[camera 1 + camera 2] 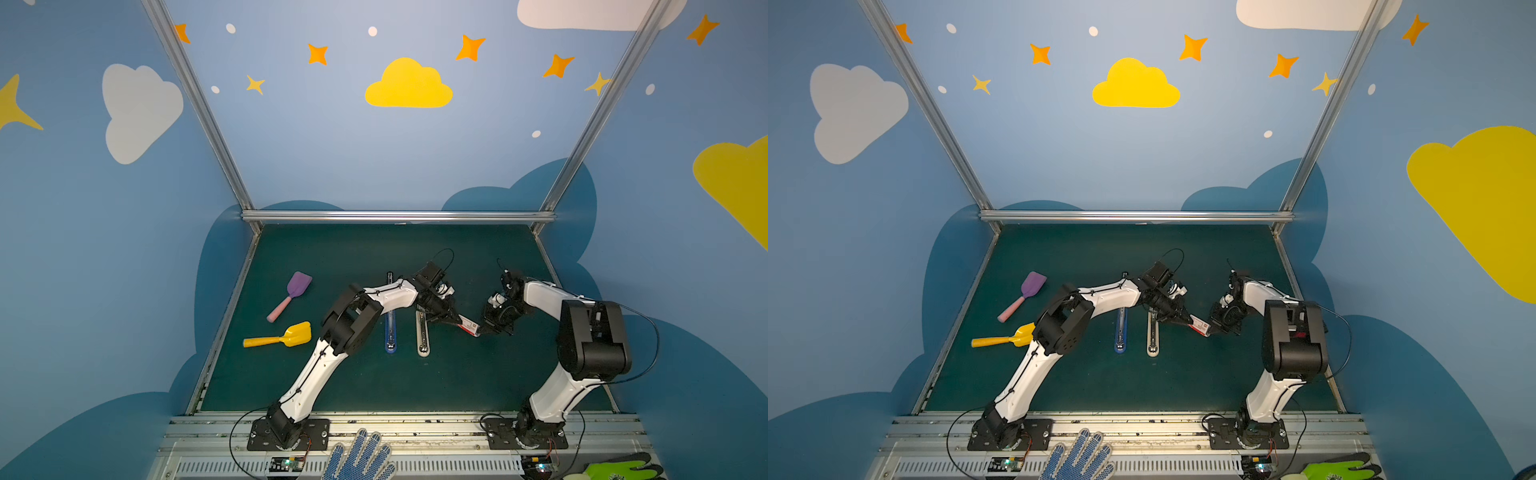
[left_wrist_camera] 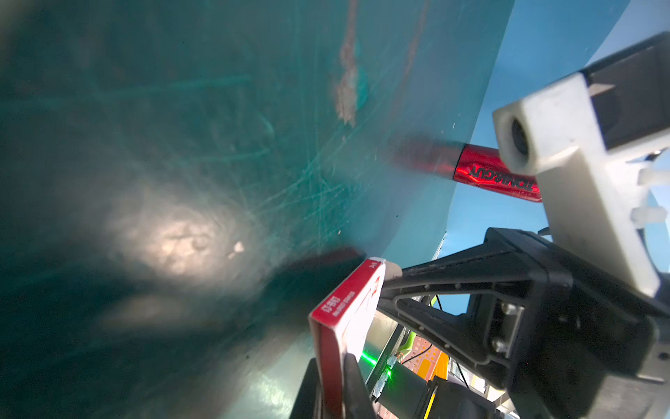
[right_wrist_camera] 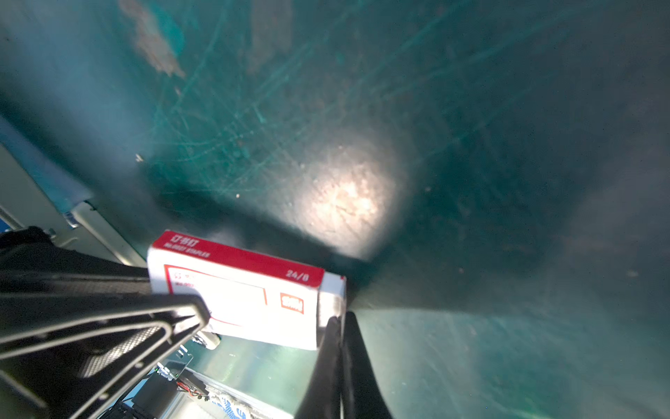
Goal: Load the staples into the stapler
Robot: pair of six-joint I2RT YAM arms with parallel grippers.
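Both arms reached inward, wrists tipped down. The left gripper [image 1: 456,321] clamped the staple box [image 1: 468,326] between its fingers. The right gripper [image 1: 482,331], fingers pressed together, perhaps nipped the box's other end.

In both top views I see two staplers lying side by side mid-frame on the desk [image 1: 457,382], the left stapler [image 1: 390,334] just beside the right stapler [image 1: 423,338], their far ends under my left arm. Right of them, the staple box [image 1: 468,326] sits between my left pincer [image 1: 457,320] at its upper-left end and my right pincer [image 1: 483,331] at its lower-right end. At frame left, the upper scoop [image 1: 296,291] lies behind the lower scoop [image 1: 286,336].
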